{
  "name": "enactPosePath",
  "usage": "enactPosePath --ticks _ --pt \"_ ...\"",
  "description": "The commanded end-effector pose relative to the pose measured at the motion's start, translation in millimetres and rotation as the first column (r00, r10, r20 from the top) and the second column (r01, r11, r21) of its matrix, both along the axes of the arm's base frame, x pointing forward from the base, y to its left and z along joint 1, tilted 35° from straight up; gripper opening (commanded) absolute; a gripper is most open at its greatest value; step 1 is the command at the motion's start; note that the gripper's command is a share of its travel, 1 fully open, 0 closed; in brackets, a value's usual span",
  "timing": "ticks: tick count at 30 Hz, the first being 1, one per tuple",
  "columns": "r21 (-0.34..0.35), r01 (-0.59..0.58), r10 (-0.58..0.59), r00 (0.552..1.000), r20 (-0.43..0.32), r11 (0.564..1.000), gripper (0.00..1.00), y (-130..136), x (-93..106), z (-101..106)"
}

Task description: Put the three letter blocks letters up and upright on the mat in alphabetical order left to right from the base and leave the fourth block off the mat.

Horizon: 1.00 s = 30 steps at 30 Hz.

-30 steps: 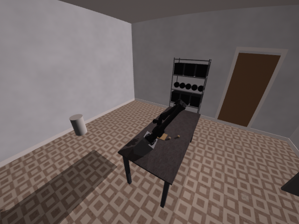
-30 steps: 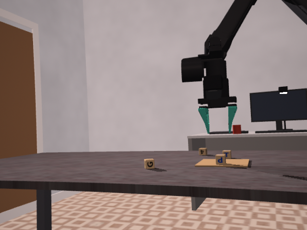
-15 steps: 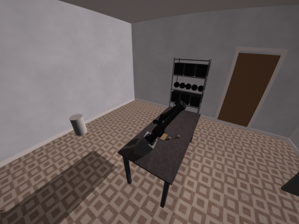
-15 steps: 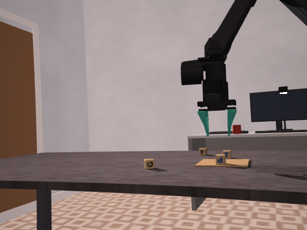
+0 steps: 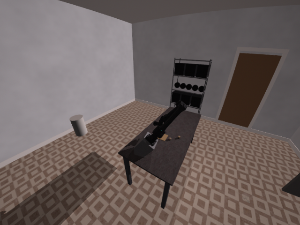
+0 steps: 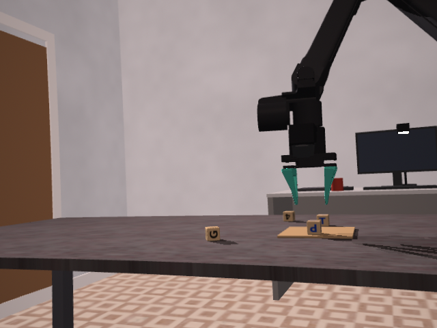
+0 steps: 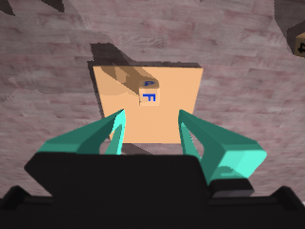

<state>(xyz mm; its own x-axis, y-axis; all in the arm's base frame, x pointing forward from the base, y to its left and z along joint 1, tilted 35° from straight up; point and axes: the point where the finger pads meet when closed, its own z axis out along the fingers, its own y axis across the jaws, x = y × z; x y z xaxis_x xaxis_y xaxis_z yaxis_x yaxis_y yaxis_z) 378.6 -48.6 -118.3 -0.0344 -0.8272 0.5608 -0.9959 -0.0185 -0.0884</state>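
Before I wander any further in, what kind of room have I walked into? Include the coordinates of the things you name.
Probably a workshop or lab: a robot arm (image 5: 169,118) (image 6: 326,46) over a dark table (image 5: 169,154) (image 6: 141,243), a metal shelf rack (image 5: 191,76) of black bins, and a desk (image 6: 352,192) with a monitor (image 6: 395,152).

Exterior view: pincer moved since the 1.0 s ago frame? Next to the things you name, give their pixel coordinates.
Yes, down: the pincer's (image 6: 311,203) (image 7: 152,113) tips were about level with the red cylinder's (image 6: 337,184) base, now clearly below it.
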Motion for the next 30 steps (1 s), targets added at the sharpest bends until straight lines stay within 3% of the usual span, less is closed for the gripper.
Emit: enactPosePath --ticks 1,30 --pt "0.003 -0.003 0.003 1.000 -0.004 1.000 0.58 -5 4.6 -10" --pt "0.004 -0.006 0.006 1.000 0.004 1.000 0.58 -11 11.1 -22"
